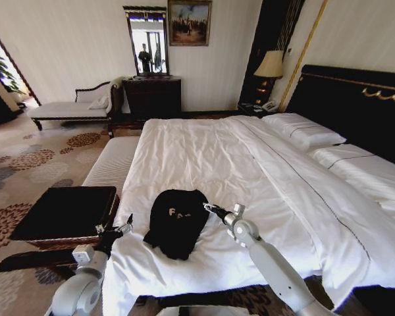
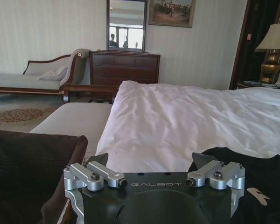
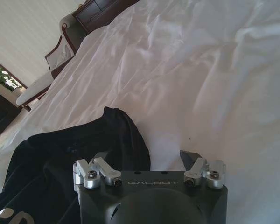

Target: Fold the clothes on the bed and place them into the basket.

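Observation:
The clothes are one black T-shirt [image 1: 178, 221] with white lettering, lying bunched in a rough fold on the white bed [image 1: 250, 164] near its front left corner. My left gripper [image 1: 127, 222] hovers open just off the shirt's left side, at the bed's edge. In the left wrist view its fingers [image 2: 102, 161] stand spread, with the shirt [image 2: 256, 186] beside them. My right gripper [image 1: 207, 209] is open at the shirt's right edge, and the right wrist view shows the shirt [image 3: 74, 158] under one of its fingers [image 3: 99, 157]. The basket [image 1: 66, 214], brown wicker with a black top, stands on the bench left of the bed.
A narrow white-cushioned bench [image 1: 112, 161] runs along the bed's left side under and behind the basket. A dark dresser [image 1: 153, 95] with a mirror and a chaise [image 1: 69, 108] stand at the far wall. White pillows [image 1: 303, 131] lie at the black headboard. Patterned carpet lies to the left.

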Tool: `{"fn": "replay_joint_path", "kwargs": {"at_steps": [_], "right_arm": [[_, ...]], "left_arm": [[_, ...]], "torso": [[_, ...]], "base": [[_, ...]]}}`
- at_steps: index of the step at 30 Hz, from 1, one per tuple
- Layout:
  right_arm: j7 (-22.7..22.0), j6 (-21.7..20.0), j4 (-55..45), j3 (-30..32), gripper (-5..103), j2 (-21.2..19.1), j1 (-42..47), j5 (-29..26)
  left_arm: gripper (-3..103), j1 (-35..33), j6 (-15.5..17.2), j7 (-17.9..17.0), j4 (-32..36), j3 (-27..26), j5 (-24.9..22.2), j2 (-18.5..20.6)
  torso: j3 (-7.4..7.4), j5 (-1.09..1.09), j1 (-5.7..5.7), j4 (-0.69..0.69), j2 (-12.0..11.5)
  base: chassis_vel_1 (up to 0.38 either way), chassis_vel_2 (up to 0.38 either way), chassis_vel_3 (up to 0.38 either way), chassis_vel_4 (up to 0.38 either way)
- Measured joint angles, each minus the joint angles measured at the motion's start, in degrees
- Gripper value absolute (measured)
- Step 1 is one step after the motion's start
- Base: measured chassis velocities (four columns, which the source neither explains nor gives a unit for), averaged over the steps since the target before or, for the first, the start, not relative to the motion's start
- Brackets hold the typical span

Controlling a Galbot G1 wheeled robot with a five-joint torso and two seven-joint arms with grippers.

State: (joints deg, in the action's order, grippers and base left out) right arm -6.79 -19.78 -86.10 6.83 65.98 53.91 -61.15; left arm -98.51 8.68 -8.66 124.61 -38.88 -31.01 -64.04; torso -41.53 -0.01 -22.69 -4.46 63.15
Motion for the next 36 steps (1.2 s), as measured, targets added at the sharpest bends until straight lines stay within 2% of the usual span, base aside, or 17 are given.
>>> {"fn": "replay_joint_path", "kwargs": {"at_steps": [2,4,7,8,11,13,17,18,20,26,29,30,34,36], "right_arm": [[0.0,0.0,0.6,-0.1,71,0.2,-0.2,0.0],[0.0,0.0,1.0,-0.2,71,0.3,-0.3,0.0],[0.1,0.2,1.5,0.2,54,0.6,-0.4,-0.7],[0.1,0.2,1.5,0.2,54,0.6,-0.4,-0.7],[0.1,0.4,1.8,0.4,37,0.6,-0.4,-1.2],[0.1,0.5,1.9,0.5,37,0.7,-0.5,-1.6],[0.1,0.5,1.8,1.1,16,1.1,-0.6,-3.4],[0.1,0.5,1.8,1.1,16,1.1,-0.6,-3.4],[0.2,0.5,1.8,0.9,5,0.9,-0.6,-3.5],[0.3,0.8,1.0,0.9,1,0.5,-0.5,-2.9],[0.3,0.9,0.0,0.9,0,-0.6,-0.3,-1.8],[0.3,0.9,0.0,0.9,0,-0.6,-0.3,-1.8],[0.4,1.1,-1.1,0.9,0,-2.1,-0.1,-0.1],[0.4,1.1,-1.2,1.0,0,-2.2,0.0,0.0]], "left_arm": [[100,0.1,0.0,-0.1,0.1,0.1,-0.1,0.2],[100,0.2,0.0,-0.1,0.1,0.1,-0.1,0.3],[100,0.2,0.0,-0.2,0.4,0.1,-0.2,0.4],[100,0.2,0.0,-0.2,0.4,0.1,-0.2,0.4],[100,-0.1,0.0,-0.2,0.6,-0.2,-0.4,0.4],[100,-0.1,0.0,-0.2,0.6,-0.3,-0.4,0.4],[100,0.2,0.0,-0.3,0.5,-0.2,-0.5,0.4],[100,0.2,0.0,-0.3,0.5,-0.2,-0.5,0.4],[100,0.4,0.1,-0.4,0.5,-0.2,-0.8,0.5],[100,1.8,0.7,-0.9,-0.8,1.0,-2.3,1.4],[100,4.7,2.1,-1.8,-2.3,3.5,-7.3,3.0],[100,4.7,2.1,-1.8,-2.3,3.5,-7.3,3.0],[100,11.4,3.1,-2.5,-7.5,9.4,-14.3,5.6],[100,12.8,3.2,-2.5,-8.9,10.7,-15.5,6.3]], "torso": [[0.0,0.0,0.0,0.0,0.0],[0.0,0.01,0.0,0.0,0.0],[0.0,0.0,0.0,0.01,0.0],[0.0,0.0,0.0,0.01,0.0],[0.0,0.01,0.0,0.0,0.0],[0.0,0.01,0.0,0.0,0.0],[0.0,0.0,0.0,0.0,0.0],[0.0,0.0,0.0,0.0,0.0],[0.0,0.0,0.0,0.0,0.0],[0.0,0.01,0.0,0.01,0.0],[0.0,0.01,0.0,0.02,0.0],[0.0,0.01,0.0,0.02,0.0],[0.0,0.0,0.0,-0.01,0.0],[0.0,0.0,0.0,-0.02,0.0]], "base": [[0.0,0.0,0.0,0.0],[0.0,0.0,0.0,0.0],[0.0,0.0,0.0,0.0],[0.0,0.0,0.0,0.0],[0.0,0.0,0.0,0.0],[0.0,0.0,0.0,0.0],[0.0,0.0,0.0,0.0],[0.0,0.0,0.0,0.0],[0.0,0.0,0.0,0.0],[0.0,0.0,0.0,0.0],[0.0,0.0,0.0,0.0],[0.0,0.0,0.0,0.0],[0.0,0.0,0.0,0.0],[0.0,0.0,0.0,0.0]]}}
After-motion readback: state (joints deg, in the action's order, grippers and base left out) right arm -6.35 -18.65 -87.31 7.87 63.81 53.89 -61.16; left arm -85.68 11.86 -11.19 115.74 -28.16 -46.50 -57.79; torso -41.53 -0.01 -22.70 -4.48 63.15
